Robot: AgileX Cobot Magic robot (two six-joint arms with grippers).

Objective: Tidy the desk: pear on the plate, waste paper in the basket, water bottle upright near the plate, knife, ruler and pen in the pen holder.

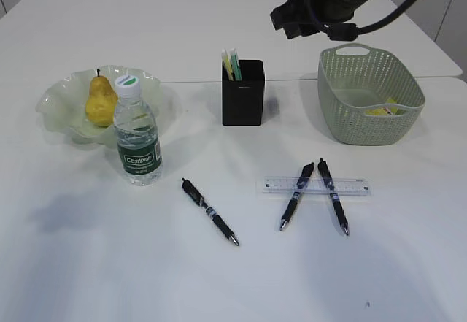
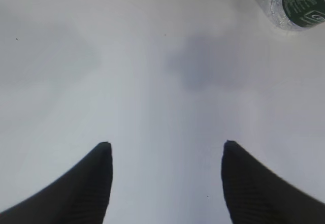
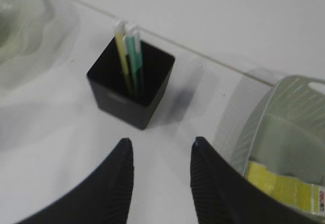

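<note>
Nearest the exterior camera: three black pens on the white table (image 1: 87, 263). Left pen (image 1: 210, 212) lies diagonal, alone, in front of the pen holder. Middle pen (image 1: 296, 196) and right pen (image 1: 333, 196) form a V, upper ends nearly meeting, both lying across the ruler (image 1: 280, 185), a clear flat strip running left-right under them

Water bottle (image 1: 137, 133) stands upright, cap on, left of centre, just in front of the plate (image 1: 55, 99) and overlapping its near-right rim in view; touching or not, cannot tell. Pear (image 1: 100, 101) sits upright on the plate, stem up, just behind-left of the bottle

Pen holder (image 1: 243, 93) mid-table, upright, holding slim yellow and green sticks (image 1: 231, 65) that poke above its rim. Basket (image 1: 369, 103) to its right, well apart, with the waste paper (image 1: 382, 109) lying inside on the bottom, yellow showing through the wall

Right gripper (image 3: 161, 155) hangs above the table between pen holder (image 3: 133, 87) and basket (image 3: 289, 112), jaws partly apart, nothing between them, released. Waste paper (image 3: 279, 188) visible in the basket at its lower right; plate edge (image 3: 20, 21) blurred at upper left. Its arm (image 1: 328, 1) shows dark at top of the exterior view above the basket

Left gripper (image 2: 166, 150) released, fingers spread wide over bare table, holding nothing; bottom of the water bottle (image 2: 299, 3) at top right corner, well apart from the fingers
</note>
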